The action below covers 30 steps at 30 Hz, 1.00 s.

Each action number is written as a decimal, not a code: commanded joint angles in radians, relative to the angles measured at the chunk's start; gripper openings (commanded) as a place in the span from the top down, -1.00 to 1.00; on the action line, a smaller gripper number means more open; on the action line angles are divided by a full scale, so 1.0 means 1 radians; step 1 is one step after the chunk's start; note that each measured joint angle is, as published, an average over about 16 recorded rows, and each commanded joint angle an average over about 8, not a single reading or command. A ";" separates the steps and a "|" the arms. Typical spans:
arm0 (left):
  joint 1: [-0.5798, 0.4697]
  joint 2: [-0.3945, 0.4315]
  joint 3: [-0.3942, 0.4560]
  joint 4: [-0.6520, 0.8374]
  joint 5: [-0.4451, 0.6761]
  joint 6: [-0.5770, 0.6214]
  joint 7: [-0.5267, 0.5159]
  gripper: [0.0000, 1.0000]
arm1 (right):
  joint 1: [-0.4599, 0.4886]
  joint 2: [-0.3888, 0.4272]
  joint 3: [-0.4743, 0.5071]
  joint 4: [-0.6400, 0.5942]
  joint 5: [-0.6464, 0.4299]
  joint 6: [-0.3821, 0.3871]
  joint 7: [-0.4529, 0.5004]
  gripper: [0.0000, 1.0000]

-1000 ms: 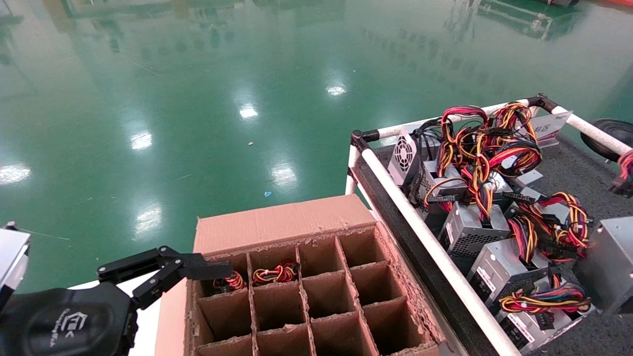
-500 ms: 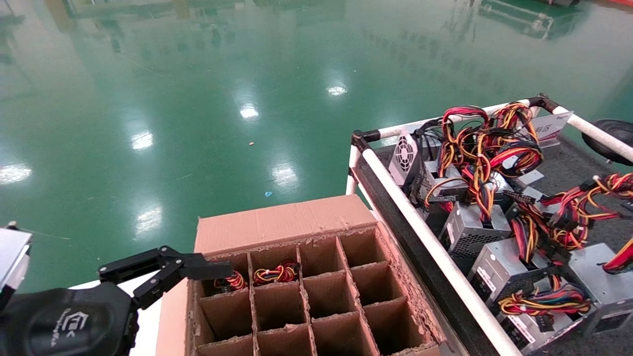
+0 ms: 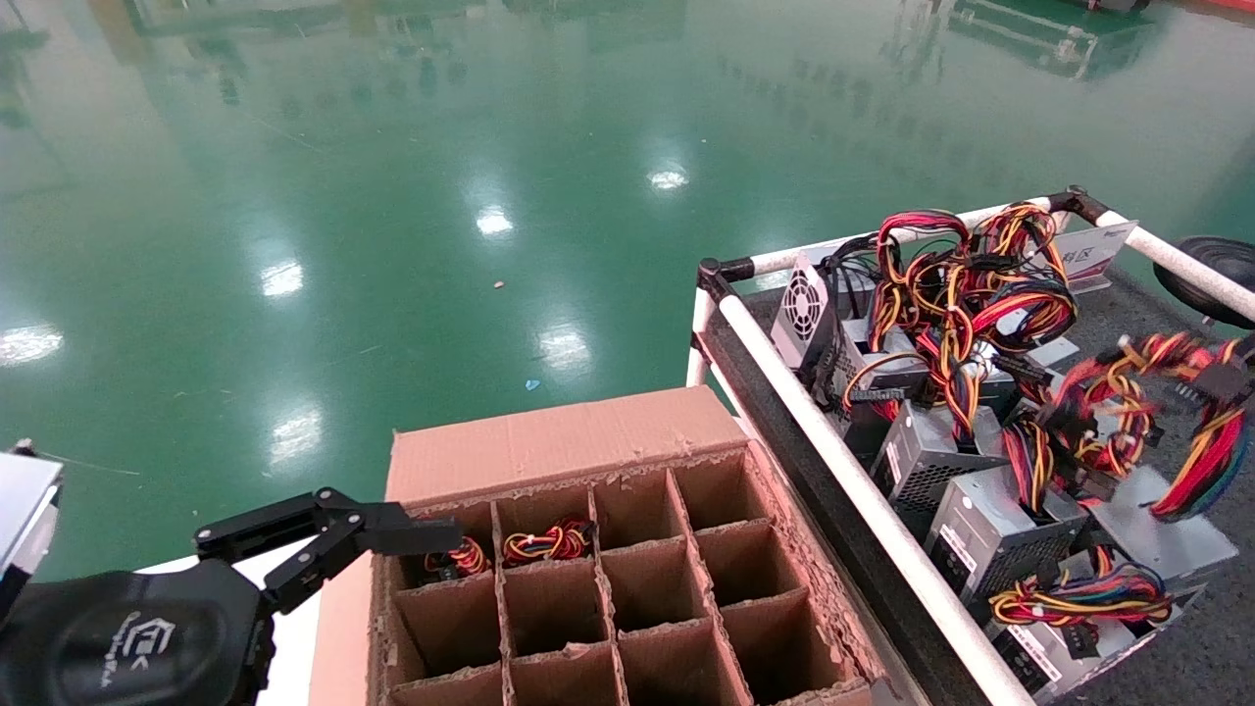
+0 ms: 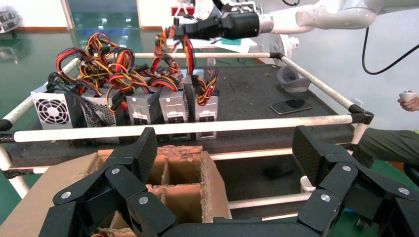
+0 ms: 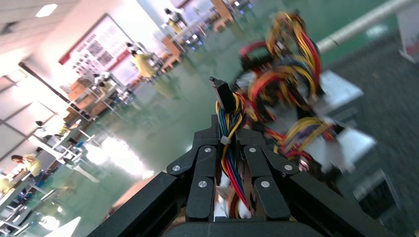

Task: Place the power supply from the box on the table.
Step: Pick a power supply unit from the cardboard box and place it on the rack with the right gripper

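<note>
The brown box (image 3: 627, 579) with cardboard dividers stands in front of me, and wire bundles (image 3: 545, 540) show in two of its far cells. My left gripper (image 3: 392, 534) hovers open at the box's far left corner, its fingers (image 4: 143, 153) spread over the carton edge (image 4: 185, 182). My right gripper (image 5: 228, 131) is shut on the wire bundle (image 3: 1204, 461) of a silver power supply (image 3: 1162, 537). The unit hangs tilted just over the dark grey table (image 3: 1128, 324). From the left wrist view, the right gripper (image 4: 197, 29) holds those wires above the row's end unit (image 4: 206, 106).
Several other power supplies (image 3: 931, 451) with tangled wires (image 3: 961, 284) crowd the table behind its white rail (image 3: 833, 441). A phone (image 4: 290, 105), a grey cup-like object (image 4: 291, 79) and a sign card (image 3: 1088, 253) lie farther along. Green floor (image 3: 441, 196) surrounds everything.
The right gripper has carried the power supply by its wires leftward toward the row of units, and the bundle has swung further into view. The left arm has not moved.
</note>
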 commanded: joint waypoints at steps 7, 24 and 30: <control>0.000 0.000 0.000 0.000 0.000 0.000 0.000 -1.00 | 0.029 -0.008 -0.022 -0.063 -0.036 0.018 -0.019 1.00; 0.000 0.000 0.000 0.000 0.000 0.000 0.000 -1.00 | 0.108 0.010 -0.037 -0.134 -0.067 0.029 -0.057 1.00; 0.000 0.000 0.001 0.000 0.000 0.000 0.000 -1.00 | 0.119 0.020 -0.041 -0.154 -0.075 0.015 -0.066 0.64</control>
